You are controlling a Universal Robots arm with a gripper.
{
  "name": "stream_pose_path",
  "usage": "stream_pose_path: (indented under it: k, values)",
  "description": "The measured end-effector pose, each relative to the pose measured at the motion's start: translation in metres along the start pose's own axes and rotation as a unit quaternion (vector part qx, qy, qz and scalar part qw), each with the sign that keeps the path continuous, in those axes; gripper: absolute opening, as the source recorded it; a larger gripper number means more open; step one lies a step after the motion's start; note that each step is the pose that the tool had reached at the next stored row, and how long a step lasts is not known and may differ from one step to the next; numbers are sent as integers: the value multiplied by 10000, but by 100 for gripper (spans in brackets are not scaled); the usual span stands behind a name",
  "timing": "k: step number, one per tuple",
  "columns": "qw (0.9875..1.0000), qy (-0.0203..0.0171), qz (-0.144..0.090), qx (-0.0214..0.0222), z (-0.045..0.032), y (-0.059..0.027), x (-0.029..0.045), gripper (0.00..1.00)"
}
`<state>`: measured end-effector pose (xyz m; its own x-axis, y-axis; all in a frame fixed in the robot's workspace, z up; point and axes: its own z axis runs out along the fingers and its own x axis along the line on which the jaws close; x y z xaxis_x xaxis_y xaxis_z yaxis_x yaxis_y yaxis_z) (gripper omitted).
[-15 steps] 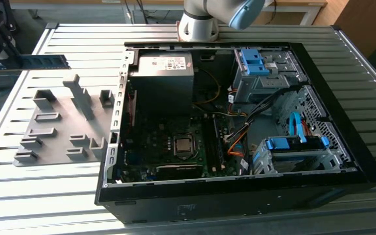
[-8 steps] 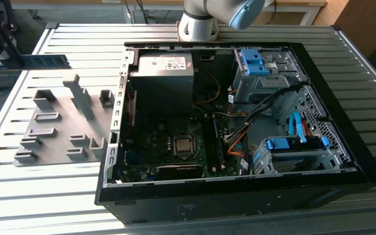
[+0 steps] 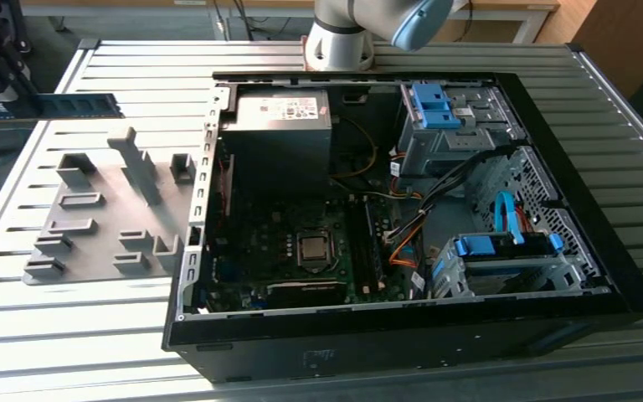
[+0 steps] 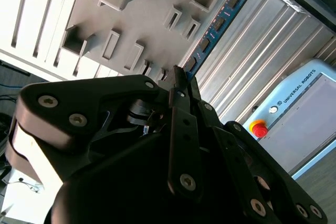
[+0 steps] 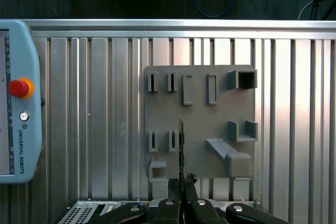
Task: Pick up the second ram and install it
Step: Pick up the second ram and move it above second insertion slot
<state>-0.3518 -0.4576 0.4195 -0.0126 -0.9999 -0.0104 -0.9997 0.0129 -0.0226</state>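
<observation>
Gripper (image 5: 181, 186) largely cut off at frame edge in first wrist view; fingers pinched narrow on the second ram (image 3: 76, 105), seen edge-on there; ram level in air over grey holder plate (image 3: 110, 222), apart from its posts; slatted metal table (image 3: 64, 335); open computer case (image 3: 355, 343) just beside plate; teach pendant (image 5: 21, 129) well apart.

Exterior view elevated, wrist views above holder (image 5: 199, 124)

Blue-green ram (image 3: 76, 105), black chips (image 4: 218, 23), grey holder (image 3: 110, 218), ribbed silver table (image 3: 76, 335)
</observation>
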Motion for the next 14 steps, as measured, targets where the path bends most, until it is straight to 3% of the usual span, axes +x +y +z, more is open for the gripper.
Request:
stream_pose_path:
  k: [14]
  values:
    - [10000,-1,0,0,3,-99,-1,14]
